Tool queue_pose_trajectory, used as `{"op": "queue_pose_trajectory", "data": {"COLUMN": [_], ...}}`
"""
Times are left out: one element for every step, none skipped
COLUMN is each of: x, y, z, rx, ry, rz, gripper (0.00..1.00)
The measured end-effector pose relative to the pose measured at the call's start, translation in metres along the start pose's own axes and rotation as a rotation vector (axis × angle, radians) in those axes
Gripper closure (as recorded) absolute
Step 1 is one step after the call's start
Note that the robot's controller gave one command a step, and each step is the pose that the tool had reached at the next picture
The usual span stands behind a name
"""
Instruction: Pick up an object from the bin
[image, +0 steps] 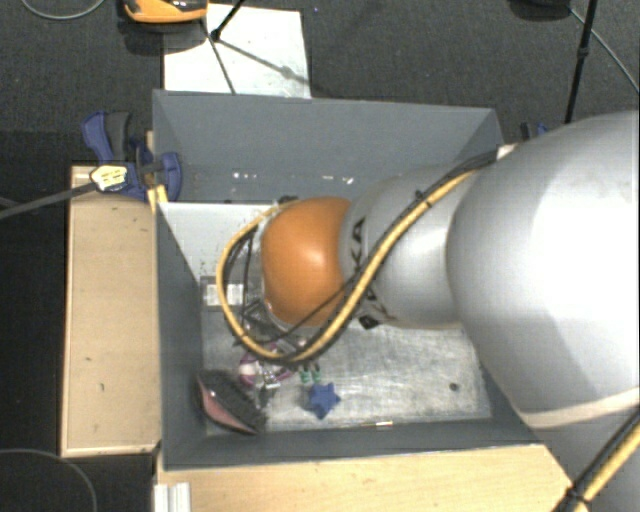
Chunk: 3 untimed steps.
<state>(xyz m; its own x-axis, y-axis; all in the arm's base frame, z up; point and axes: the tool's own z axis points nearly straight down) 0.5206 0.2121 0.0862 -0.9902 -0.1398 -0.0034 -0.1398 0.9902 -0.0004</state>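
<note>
My gripper (266, 381) reaches down under the wrist into the bin's front left part, and little of it shows. Just left of it and touching the front left corner lies a dark, flat thing with a pink face (228, 404). A small blue, star-like piece (322, 399) rests on the floor just right of the gripper. Between them sits a small green piece (309, 376), and a bit of purple (248, 371) shows at the gripper's left side.
The arm and its orange cover with looped cables hang over the bin's middle and hide much of the floor. A small white and grey thing (220, 294) lies by the left wall. Bare floor shows at the front right.
</note>
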Motion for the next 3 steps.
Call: {"op": "queue_pose_trajectory", "data": {"x": [-0.017, -0.016, -0.022], "y": [-0.033, -0.031, -0.013], "z": [0.016, 0.015, -0.155], "rx": [-0.001, -0.002, -0.002], "ry": [0.0, 0.002, -0.006], "rz": [-0.029, -0.027, -0.261], "gripper": [0.0, 1.0, 1.0]}}
